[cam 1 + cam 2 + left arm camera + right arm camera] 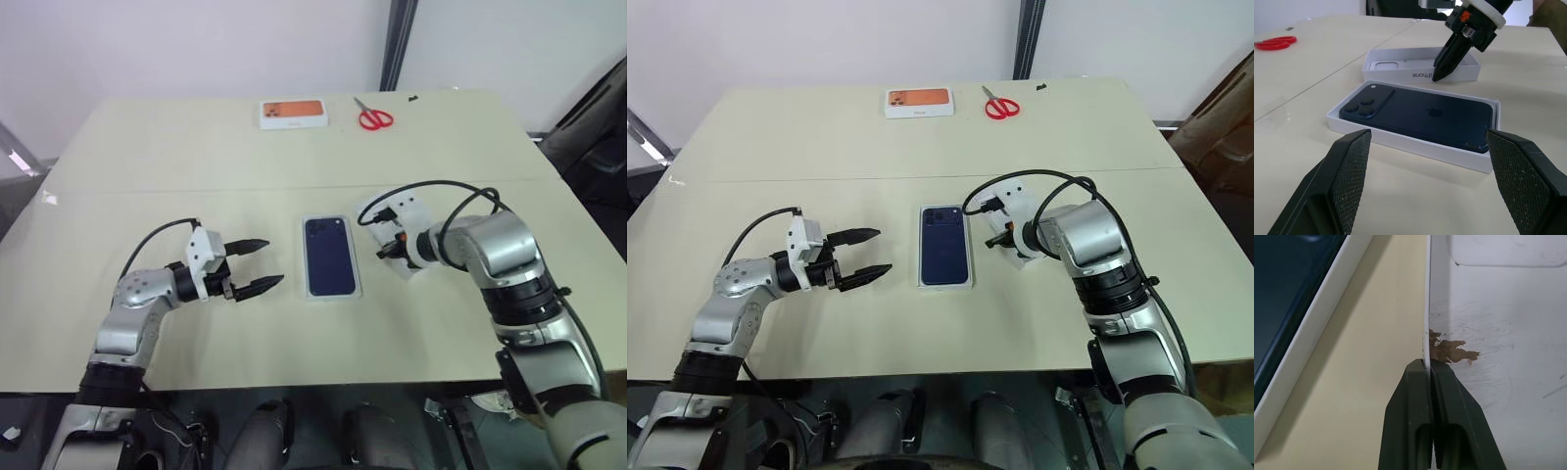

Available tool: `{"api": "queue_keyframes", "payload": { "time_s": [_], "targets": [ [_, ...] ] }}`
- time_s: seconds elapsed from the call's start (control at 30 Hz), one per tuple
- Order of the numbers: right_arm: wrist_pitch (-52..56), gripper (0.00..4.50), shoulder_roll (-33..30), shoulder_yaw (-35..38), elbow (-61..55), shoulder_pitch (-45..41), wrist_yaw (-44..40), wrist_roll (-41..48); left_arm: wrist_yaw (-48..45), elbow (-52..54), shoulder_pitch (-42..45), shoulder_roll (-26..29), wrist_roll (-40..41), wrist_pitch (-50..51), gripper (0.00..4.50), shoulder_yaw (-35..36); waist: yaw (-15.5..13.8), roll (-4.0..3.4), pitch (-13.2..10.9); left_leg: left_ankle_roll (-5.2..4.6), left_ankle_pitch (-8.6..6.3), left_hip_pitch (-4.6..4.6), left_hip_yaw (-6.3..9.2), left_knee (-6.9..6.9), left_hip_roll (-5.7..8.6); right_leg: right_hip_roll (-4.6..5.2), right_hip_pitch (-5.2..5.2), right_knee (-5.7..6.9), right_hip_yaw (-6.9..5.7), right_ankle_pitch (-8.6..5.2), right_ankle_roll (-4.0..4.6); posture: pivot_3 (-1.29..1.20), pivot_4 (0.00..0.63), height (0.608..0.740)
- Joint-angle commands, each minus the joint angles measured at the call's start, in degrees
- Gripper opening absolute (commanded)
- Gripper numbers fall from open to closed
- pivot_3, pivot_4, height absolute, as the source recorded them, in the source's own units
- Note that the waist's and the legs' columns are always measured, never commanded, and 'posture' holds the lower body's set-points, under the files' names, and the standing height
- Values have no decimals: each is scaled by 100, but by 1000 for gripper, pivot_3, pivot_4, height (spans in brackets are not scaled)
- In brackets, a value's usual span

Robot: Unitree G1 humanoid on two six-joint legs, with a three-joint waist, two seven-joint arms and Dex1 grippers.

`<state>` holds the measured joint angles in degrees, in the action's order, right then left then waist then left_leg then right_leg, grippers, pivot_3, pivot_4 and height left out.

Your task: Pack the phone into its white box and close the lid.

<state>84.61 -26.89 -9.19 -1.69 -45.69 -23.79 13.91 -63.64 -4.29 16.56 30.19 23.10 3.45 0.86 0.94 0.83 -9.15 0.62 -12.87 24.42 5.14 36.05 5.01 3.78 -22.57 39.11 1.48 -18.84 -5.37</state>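
Phone (329,257) lies flat, back up, inside the white box (1415,143) at the middle of the table (196,157), camera cluster at the far end. Lid (1469,72) sits just to the right of the box, open side up (plain white inside, a small brown scuff near the wall). Right gripper (1428,377) is tipped down and clenched on the lid's near-side wall, thin cardboard pinched between both fingers. Left gripper (253,264) hangs level just left of the box, fingers spread wide, grasping nothing, not touching box or phone. At the far edge of the table: a white box with an orange print (293,114) and red scissors (373,117) beside it, well apart from the work.
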Motion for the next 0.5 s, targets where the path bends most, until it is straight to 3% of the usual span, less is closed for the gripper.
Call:
{"api": "queue_keyframes", "payload": {
  "time_s": [0.03, 0.17, 0.33, 0.5],
  "targets": [
    [-107, 68, 466, 799, 42, -168, 256, 69, 34, 94, 84, 45, 1, -44, 3899, 66, 10, 0, 0, 0, 0, 0, -1, -1, 0, -1, -1, 1, 1, 0, 0, 0, 150, 734],
    [-1208, 68, 647, 981, -28, -192, 42, 197, 120, 47, 134, 69, 24, 0, 3899, 147, 9, -1, 0, 0, 0, 1, -2, -1, 0, -2, -4, 4, 1, 0, 0, 0, 150, 734],
    [-1907, 68, 1362, 1868, 219, -359, 55, 748, 270, 18, 229, 93, 99, 96, 3899, 252, 15, -1, 0, 0, 0, 1, -3, 0, 0, -3, -4, 6, 1, 0, -1, 0, 150, 734],
    [-1791, 68, 2269, 2736, 253, -510, 285, 1630, 429, -82, 425, 107, 176, 248, 3899, 431, 23, -1, 0, 1, 1, 1, -3, -1, -1, -4, -7, 11, 1, 0, -1, 0, 150, 734]
  ]
}}
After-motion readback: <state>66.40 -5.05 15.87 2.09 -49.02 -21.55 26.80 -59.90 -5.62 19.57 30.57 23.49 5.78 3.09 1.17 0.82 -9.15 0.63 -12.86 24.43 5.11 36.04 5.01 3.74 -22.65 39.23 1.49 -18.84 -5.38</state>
